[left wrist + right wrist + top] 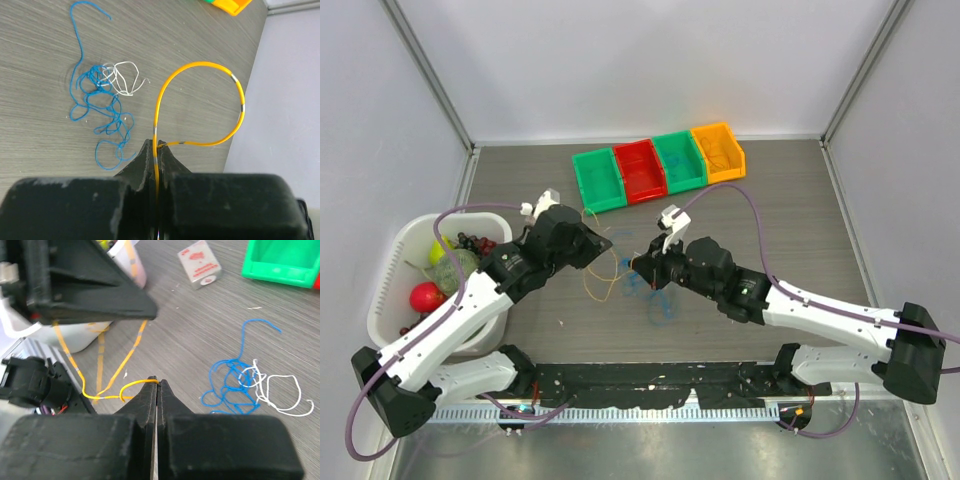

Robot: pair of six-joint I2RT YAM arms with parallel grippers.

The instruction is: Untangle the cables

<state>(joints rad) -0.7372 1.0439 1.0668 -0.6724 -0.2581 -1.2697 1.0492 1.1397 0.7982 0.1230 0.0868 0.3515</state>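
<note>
The orange-yellow cable [200, 64] curls in a wide loop above the table, and my left gripper [156, 142] is shut on it, the wire running down between its fingers. My right gripper [157, 381] is shut on another part of the same orange-yellow cable [132, 384], which bends away to the left. The blue cable [227, 377] lies in a tangled heap on the table with the whitish cable [280, 390] looped into its edge. In the top view the two grippers [605, 243] [638, 262] sit close together above the blue heap [660, 305].
A row of bins stands at the back: green [598, 180], red [640, 170], green [678, 160], orange [718, 150]. A white basket [395, 280] of toy fruit sits at the left. A small grey box [200, 264] lies on the table.
</note>
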